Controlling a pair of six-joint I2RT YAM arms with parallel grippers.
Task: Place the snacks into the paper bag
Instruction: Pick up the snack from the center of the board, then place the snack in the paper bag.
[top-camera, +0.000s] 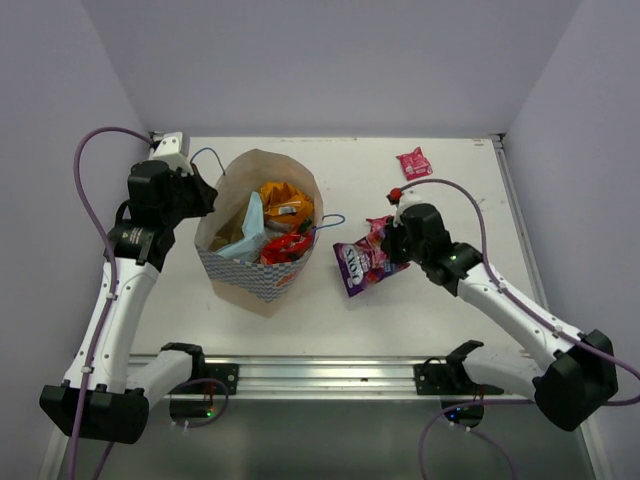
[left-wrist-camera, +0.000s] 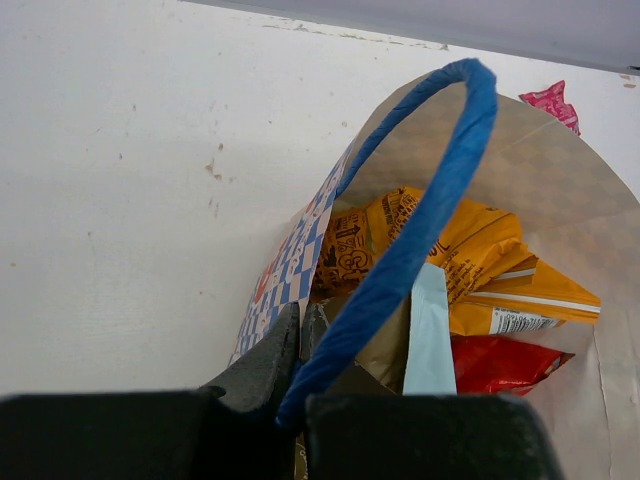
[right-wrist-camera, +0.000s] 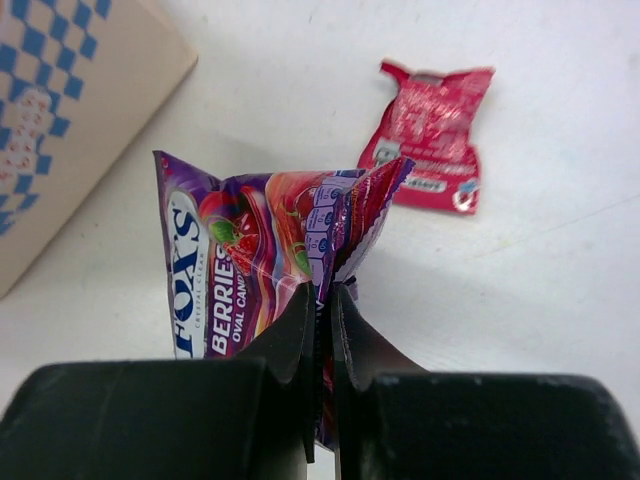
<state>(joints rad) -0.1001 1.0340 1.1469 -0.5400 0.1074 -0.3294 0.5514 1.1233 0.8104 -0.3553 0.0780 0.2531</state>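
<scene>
The paper bag (top-camera: 250, 275) stands open at the left middle of the table, checkered outside, brown inside. In it lie an orange chip bag (top-camera: 285, 203), a red packet (top-camera: 283, 247) and a light-blue bag (top-camera: 247, 228). My left gripper (left-wrist-camera: 297, 325) is shut on the bag's rim (left-wrist-camera: 300, 250) by the blue cord handle (left-wrist-camera: 420, 220). My right gripper (right-wrist-camera: 322, 300) is shut on the purple pack (right-wrist-camera: 250, 250), pinching its crumpled edge; the pack (top-camera: 362, 260) rests to the right of the bag. A small pink pack (top-camera: 414, 162) lies at the far right of the table.
The pink pack (right-wrist-camera: 430, 135) shows just beyond the purple pack in the right wrist view, and the bag's checkered wall (right-wrist-camera: 60, 130) at upper left. A metal rail (top-camera: 320, 375) runs along the table's near edge. Walls close in on three sides.
</scene>
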